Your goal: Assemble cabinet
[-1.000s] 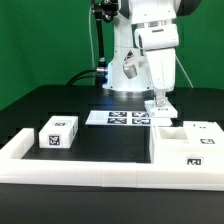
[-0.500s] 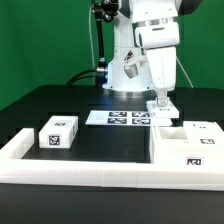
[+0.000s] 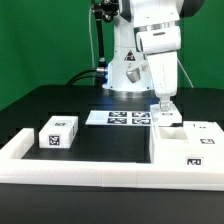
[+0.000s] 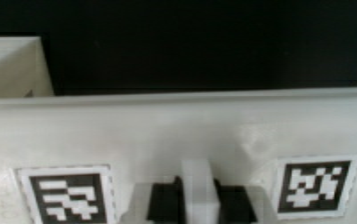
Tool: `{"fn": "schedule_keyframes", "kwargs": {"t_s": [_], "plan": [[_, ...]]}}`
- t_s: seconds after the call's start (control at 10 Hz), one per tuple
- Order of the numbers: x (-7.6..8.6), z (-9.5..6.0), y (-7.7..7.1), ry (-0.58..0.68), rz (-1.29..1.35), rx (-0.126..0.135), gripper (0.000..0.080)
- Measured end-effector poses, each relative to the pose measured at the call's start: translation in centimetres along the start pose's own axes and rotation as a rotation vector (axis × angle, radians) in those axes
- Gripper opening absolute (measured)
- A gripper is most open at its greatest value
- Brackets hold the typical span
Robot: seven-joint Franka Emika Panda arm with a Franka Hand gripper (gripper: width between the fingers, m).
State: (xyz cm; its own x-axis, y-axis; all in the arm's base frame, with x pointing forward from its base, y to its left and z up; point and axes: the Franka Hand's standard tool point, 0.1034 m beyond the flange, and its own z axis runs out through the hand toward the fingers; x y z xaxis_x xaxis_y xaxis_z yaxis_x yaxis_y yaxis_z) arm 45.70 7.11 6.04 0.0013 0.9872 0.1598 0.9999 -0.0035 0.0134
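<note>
My gripper (image 3: 165, 106) hangs low at the exterior view's right, just behind the open white cabinet box (image 3: 186, 146). It is shut on a white tagged cabinet panel (image 3: 168, 117). In the wrist view the two dark fingers (image 4: 162, 201) pinch a thin white rib of that panel (image 4: 175, 130), which carries a tag on each side. A small white tagged block (image 3: 58, 132) stands apart at the exterior view's left. Whether the panel touches the box cannot be told.
A long low white rail (image 3: 100, 172) runs along the front and turns up at the left. The marker board (image 3: 122, 118) lies flat at mid-table beside my gripper. The arm's base (image 3: 125, 75) stands behind it. Another white edge (image 4: 4, 66) shows in the wrist view.
My gripper and the held panel have shifted slightly toward the exterior view's right and a little lower. The block and box have not moved.
</note>
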Motion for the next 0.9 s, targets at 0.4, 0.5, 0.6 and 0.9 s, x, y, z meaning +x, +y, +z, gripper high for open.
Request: {"fn": "schedule_keyframes", "kwargs": {"t_s": [0.4, 0.5, 0.6, 0.9], "plan": [[0.0, 0.4, 0.5, 0.012, 0.003, 0.001, 0.0062], [0.1, 0.5, 0.9, 0.016, 0.008, -0.001, 0.0062], [0.2, 0.4, 1.3, 0.02, 0.011, -0.006, 0.0062], [0.3, 0.6, 2.2, 0.029, 0.025, -0.015, 0.0062]]}}
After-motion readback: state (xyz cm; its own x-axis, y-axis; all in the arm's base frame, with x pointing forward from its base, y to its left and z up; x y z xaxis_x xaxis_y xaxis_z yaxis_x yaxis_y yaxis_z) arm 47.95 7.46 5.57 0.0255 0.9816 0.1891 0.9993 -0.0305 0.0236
